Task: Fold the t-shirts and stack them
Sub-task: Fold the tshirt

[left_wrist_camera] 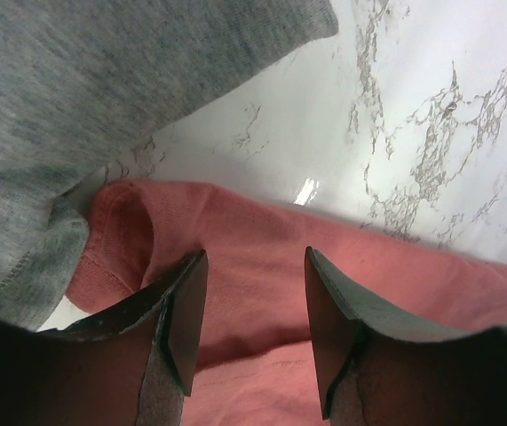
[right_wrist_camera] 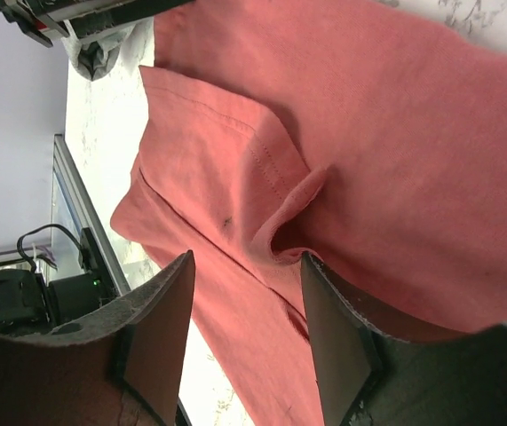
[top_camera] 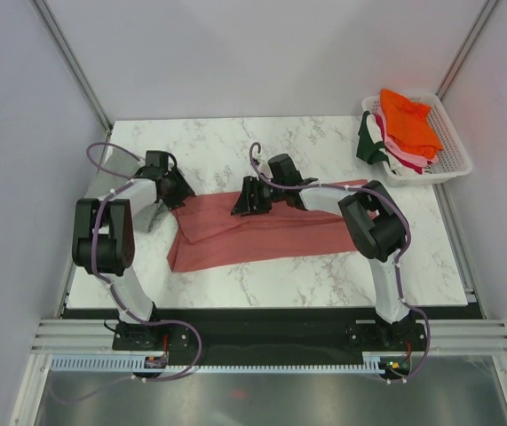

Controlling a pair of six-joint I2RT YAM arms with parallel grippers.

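The marble table (top_camera: 324,266) carries everything. The salmon shirt (top_camera: 253,235) takes up most of its middle as a long, roughly flattened band with one layer already lying over another.

Close by the salmon shirt's right end, toward the far corner, a white basket (top_camera: 455,164) holds the waiting shirts (top_camera: 408,120), orange on top. A grey shirt (left_wrist_camera: 102,71) lies bunched against the salmon shirt's left end and touches it there.

The left gripper (left_wrist_camera: 253,266) hangs over that same left end. Its jaws are parted with nothing between them, and a rolled edge of salmon cloth lies just below. The right gripper (right_wrist_camera: 244,266) sits over the far edge of the salmon shirt, near its middle. It is also spread and holding nothing, with a small raised pucker of cloth in line with the gap.

The step in hand looks like folding the salmon shirt, with stacking to come. The next move probably calls for both grippers to drop onto the cloth and pinch only the top layer. They would then carry that edge across together, so the band halves evenly without dragging the grey shirt along.
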